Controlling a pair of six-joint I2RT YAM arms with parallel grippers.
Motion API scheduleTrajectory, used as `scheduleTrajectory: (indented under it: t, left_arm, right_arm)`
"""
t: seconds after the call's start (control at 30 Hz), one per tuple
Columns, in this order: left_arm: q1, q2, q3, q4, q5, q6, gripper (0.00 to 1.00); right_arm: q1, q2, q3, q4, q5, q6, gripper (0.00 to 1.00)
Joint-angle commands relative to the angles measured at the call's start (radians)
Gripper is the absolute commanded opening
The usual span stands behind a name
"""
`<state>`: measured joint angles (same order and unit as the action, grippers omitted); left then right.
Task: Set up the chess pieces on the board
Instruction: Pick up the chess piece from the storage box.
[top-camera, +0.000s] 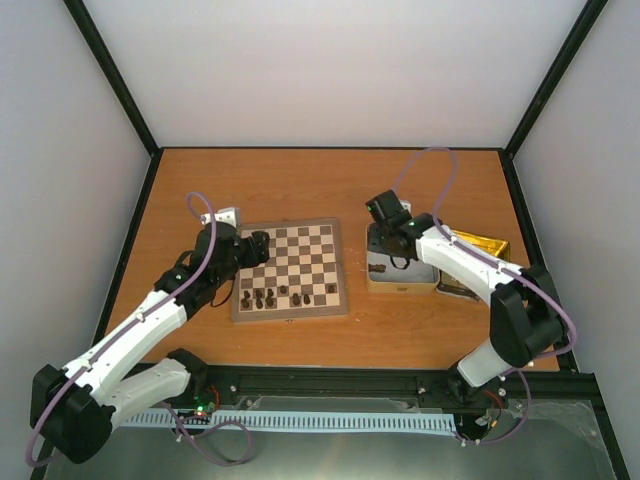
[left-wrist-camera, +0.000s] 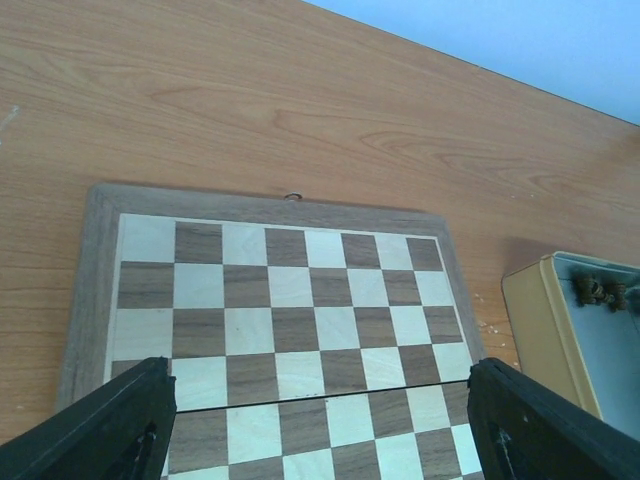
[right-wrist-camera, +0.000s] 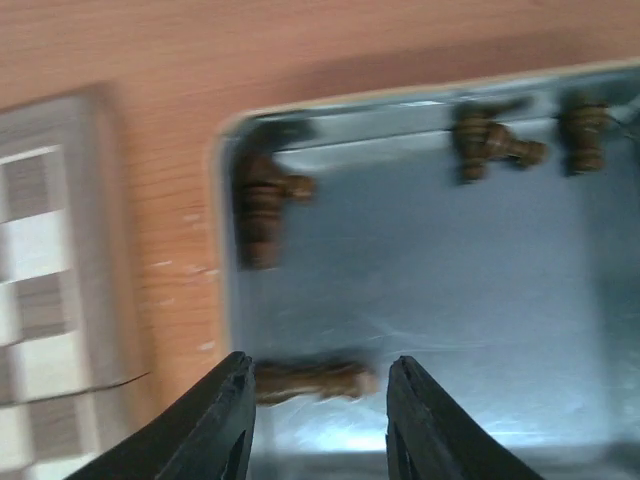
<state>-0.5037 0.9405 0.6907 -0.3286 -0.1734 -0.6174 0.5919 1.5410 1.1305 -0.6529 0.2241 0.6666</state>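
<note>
The board (top-camera: 300, 262) lies left of the table's centre, with several dark chess pieces (top-camera: 262, 296) standing along its near rows. My left gripper (top-camera: 258, 243) hovers over the board's left edge. In its wrist view the left gripper (left-wrist-camera: 320, 420) is open above bare squares of the board (left-wrist-camera: 290, 300). My right gripper (top-camera: 392, 250) reaches over the silver tin (top-camera: 400, 275). Seen from its wrist, the right gripper (right-wrist-camera: 318, 385) is open, with a blurred dark piece (right-wrist-camera: 310, 380) lying on the tin floor between the fingers, a gap showing on its right.
More dark pieces (right-wrist-camera: 262, 205) (right-wrist-camera: 490, 145) (right-wrist-camera: 583, 130) lie along the tin's (right-wrist-camera: 420, 280) walls. The board's border (right-wrist-camera: 100, 250) is just left of the tin. A gold tin (top-camera: 480, 245) sits right of the silver one. From the left wrist, the tin (left-wrist-camera: 560, 340) shows at right.
</note>
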Motion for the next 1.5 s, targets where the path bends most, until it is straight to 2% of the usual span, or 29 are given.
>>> scheduleTrajectory:
  t: [0.0, 0.07, 0.27, 0.67, 0.9, 1.1, 1.23, 1.3, 1.47]
  left_arm:
    - [0.005, 0.035, 0.060, 0.045, 0.042, 0.024, 0.81]
    - [0.005, 0.051, 0.070, 0.042, 0.051, 0.027, 0.81]
    - [0.005, 0.090, 0.094, 0.047, 0.077, 0.033, 0.80]
    - [0.005, 0.121, 0.117, 0.026, 0.083, 0.024, 0.80]
    - [0.005, 0.142, 0.128, 0.029, 0.092, 0.021, 0.80]
    - [0.005, 0.152, 0.129, 0.029, 0.093, 0.023, 0.80]
    - [0.005, 0.158, 0.127, 0.029, 0.092, 0.021, 0.80]
    - [0.005, 0.161, 0.130, 0.029, 0.094, 0.021, 0.80]
    - [0.005, 0.167, 0.139, 0.025, 0.092, 0.023, 0.79]
  right_arm:
    - [-0.093, 0.041, -0.065, 0.106, 0.031, -0.039, 0.36]
    - [-0.126, 0.064, -0.073, 0.152, 0.022, -0.074, 0.36]
    - [-0.144, 0.157, -0.050, 0.327, -0.164, -0.222, 0.36]
    - [-0.154, 0.305, -0.020, 0.429, -0.178, -0.227, 0.32]
    - [-0.159, 0.333, -0.036, 0.411, -0.127, -0.232, 0.40]
    - [-0.159, 0.297, -0.038, 0.293, 0.018, -0.169, 0.34]
    - [-0.159, 0.241, -0.046, 0.281, 0.019, -0.151, 0.34]
    - [-0.160, 0.230, -0.044, 0.299, -0.029, -0.160, 0.34]
    - [-0.180, 0.252, -0.044, 0.386, -0.282, -0.150, 0.34]
